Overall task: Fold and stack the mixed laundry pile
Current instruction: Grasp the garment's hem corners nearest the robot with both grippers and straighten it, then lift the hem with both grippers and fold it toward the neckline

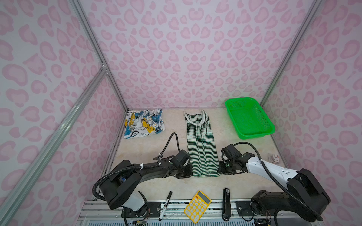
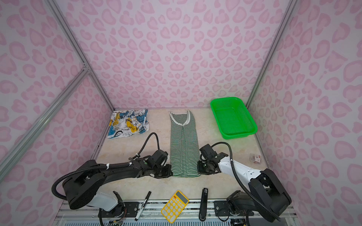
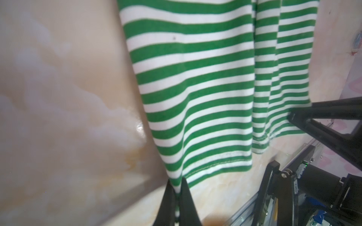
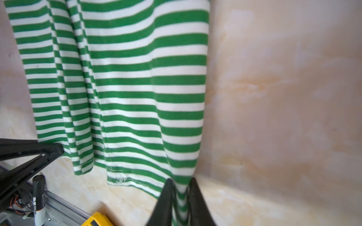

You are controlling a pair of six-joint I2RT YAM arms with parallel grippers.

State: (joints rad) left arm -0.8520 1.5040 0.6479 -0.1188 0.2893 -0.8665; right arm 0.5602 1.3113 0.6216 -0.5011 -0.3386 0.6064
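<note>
The striped top [image 1: 201,144] lies lengthwise mid-table, and the printed garment [image 1: 144,123] sits far left. The left gripper [image 3: 177,185] and right gripper [image 4: 181,185] each pinch a near hem corner. On lifting, the thin cloth could slip from either pinch and skew the fold.

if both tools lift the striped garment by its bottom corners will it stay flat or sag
Probably floppy: the striped garment puckers into folds toward the left tool and right tool, each pinching a hem corner. Likely to sag in the middle, since only the corners are held. Seems thin: it lies nearly flat.
</note>
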